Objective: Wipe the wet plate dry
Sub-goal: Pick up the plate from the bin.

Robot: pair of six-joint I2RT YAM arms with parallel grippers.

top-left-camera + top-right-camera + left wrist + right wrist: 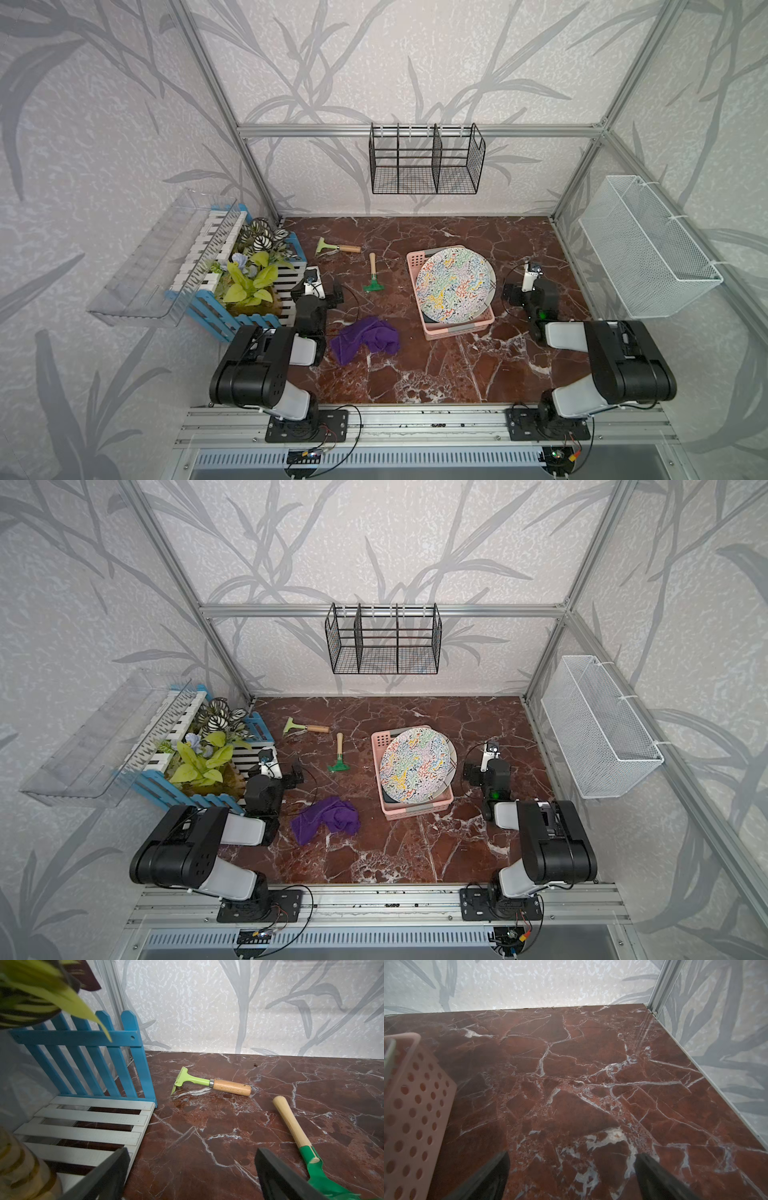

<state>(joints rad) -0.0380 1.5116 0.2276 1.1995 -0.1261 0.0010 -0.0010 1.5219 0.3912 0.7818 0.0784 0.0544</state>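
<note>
Nearest the front rail, a crumpled purple terry cloth point(365, 338) lies loose on the red-brown marble desk point(415, 374). It is just beside the left arm's forearm, and neither gripper touches it.

A little farther in, the left gripper point(191, 1157) hangs low over bare marble, jaws spread wide with nothing between them. The white slats of the blue-and-white wooden picket planter point(249, 320) are at one side of it. The dark green toy rake with a pale wooden handle point(373, 274) is at the other.

Level with it across the desk, the right gripper point(573, 1157) is likewise released and empty, over bare desk just beside the pink perforated plastic basket point(457, 330). The round plate with a multicoloured squiggle pattern point(453, 284) lies face up across that basket and overhangs the wall on the right gripper's side. A paler rim shows beneath it. Whether its surface is wet cannot be told.

Beyond the rake lies a light green scraper with a wooden handle point(336, 247). On the back wall hangs a black wire rack point(424, 162).
</note>
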